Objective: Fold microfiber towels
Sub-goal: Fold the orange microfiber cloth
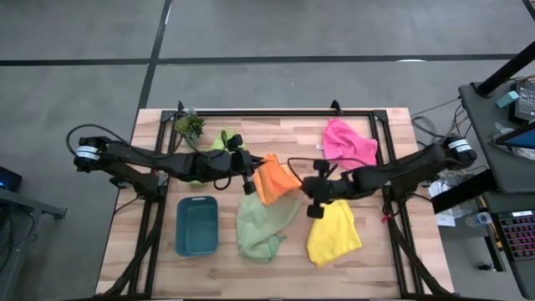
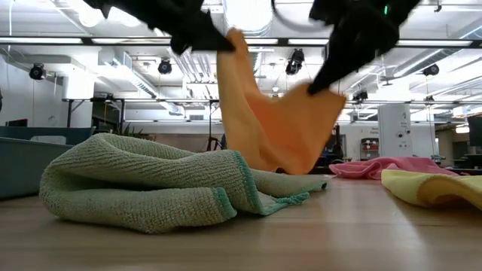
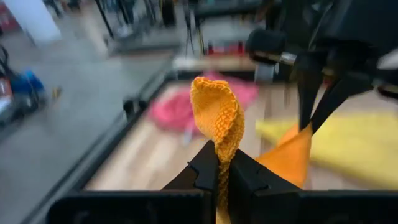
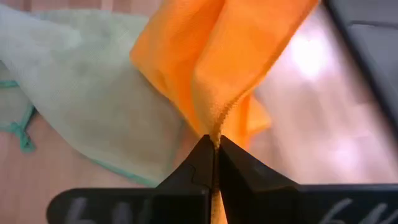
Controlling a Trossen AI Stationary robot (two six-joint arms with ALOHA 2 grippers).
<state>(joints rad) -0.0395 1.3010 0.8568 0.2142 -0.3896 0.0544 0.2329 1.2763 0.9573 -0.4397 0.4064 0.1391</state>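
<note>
Orange towel (image 2: 275,128) up off the desk (image 1: 393,267), both hands pinching it!
Left hand (image 3: 219,177) and right hand (image 4: 214,163) each clamp a thin edge; pull apart hard and a corner slips, dropping onto the sage towel (image 2: 151,184).

One towel (image 1: 276,179) hung between the left hand (image 1: 247,173) and the right hand (image 1: 313,194), above the surface (image 1: 393,251). A tray (image 1: 197,226) lay left of a crumpled towel (image 1: 261,227), with another towel (image 1: 333,234) on that one's right.
</note>
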